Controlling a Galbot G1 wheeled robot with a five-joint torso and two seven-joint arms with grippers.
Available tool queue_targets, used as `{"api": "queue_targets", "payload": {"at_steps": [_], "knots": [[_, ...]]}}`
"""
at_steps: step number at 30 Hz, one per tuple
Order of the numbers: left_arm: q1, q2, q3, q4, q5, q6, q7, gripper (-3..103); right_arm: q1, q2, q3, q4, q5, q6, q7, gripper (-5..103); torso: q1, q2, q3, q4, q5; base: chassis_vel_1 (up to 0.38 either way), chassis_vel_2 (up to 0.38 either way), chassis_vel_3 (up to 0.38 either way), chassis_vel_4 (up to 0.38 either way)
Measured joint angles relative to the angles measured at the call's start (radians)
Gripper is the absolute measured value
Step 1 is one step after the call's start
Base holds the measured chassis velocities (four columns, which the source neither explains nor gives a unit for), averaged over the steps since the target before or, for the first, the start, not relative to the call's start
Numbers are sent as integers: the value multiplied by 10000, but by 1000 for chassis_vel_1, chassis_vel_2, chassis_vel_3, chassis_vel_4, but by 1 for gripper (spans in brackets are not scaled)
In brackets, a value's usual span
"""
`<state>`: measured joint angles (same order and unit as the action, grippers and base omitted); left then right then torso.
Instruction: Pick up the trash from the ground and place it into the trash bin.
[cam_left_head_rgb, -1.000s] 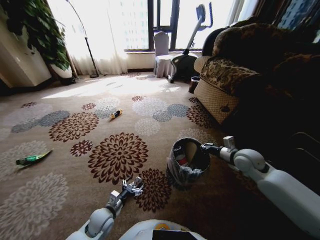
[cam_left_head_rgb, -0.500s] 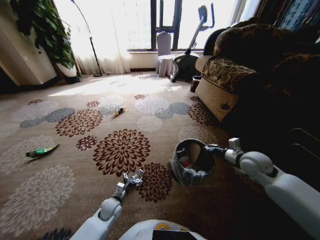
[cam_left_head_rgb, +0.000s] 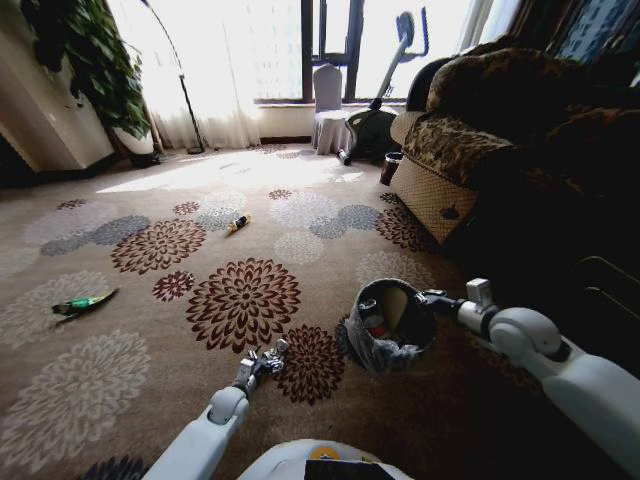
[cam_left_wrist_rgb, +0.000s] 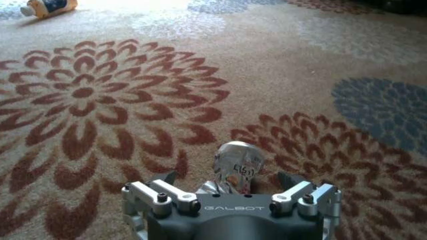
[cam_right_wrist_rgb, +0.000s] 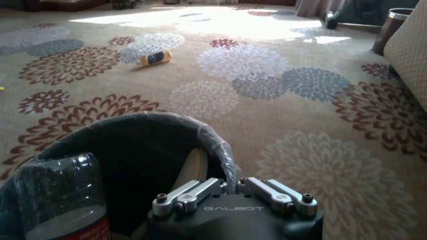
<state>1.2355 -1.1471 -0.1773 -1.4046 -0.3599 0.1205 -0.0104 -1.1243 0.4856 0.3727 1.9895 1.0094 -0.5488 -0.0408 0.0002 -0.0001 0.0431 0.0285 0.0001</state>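
Carpet (cam_left_head_rgb: 150, 200) open leftward | left tool (cam_left_wrist_rgb: 230, 187) open at crumpled wad (cam_left_wrist_rgb: 237, 165) | right tool (cam_left_head_rgb: 428, 298) clamped on bin (cam_left_head_rgb: 390, 328) rim

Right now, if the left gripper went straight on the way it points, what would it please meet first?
Probably the crumpled silvery piece. It lies just ahead of the open left gripper, and nothing else lies close ahead, though depth is unclear.

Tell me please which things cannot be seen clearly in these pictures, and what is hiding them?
- Left gripper: it is open in front of a crumpled silvery piece; the gripper body hides its lower part, and its print is too small to read.
- Trash bin: the right gripper, shut on the rim, covers part of it; the bottom is dark.
- Clear bottle in the bin: cut off by the picture edge.
- Green wrapper and orange tube: too small to identify.
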Motion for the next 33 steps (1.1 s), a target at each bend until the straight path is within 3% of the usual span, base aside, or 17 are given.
{"api": "queue_targets", "payload": {"at_steps": [3,5,8,13,16,19,29,33], "knots": [[-61,-60,33,108,-130,191,34,103,45,-41,-33,-1,4,44,-2,2,0,0,0,0,-1,0,0,0,0],[-62,-73,39,131,-148,246,36,100,53,-57,-36,0,8,52,-3,2,0,0,0,0,-1,0,0,0,0],[-74,-128,55,263,-211,429,32,85,55,-107,-32,1,20,100,-22,2,0,0,0,0,-1,0,0,0,0],[-105,-181,60,425,-229,531,-34,74,26,-108,-11,5,26,133,-30,2,0,0,0,1,-1,0,0,0,0],[-113,-192,60,489,-242,581,-68,57,-70,-59,13,63,23,156,-19,2,0,0,0,1,0,0,0,0,0],[-113,-192,58,502,-243,578,-72,52,-111,-42,21,85,11,171,-1,2,0,1,0,0,0,0,0,0,0],[-52,-206,39,412,-214,515,-76,52,-119,-26,22,175,-22,178,50,2,0,0,0,1,-2,0,0,0,0],[80,-176,-51,-155,66,26,-165,52,-71,4,-71,221,-76,239,155,2,0,1,0,0,-3,0,0,0,0]]}}
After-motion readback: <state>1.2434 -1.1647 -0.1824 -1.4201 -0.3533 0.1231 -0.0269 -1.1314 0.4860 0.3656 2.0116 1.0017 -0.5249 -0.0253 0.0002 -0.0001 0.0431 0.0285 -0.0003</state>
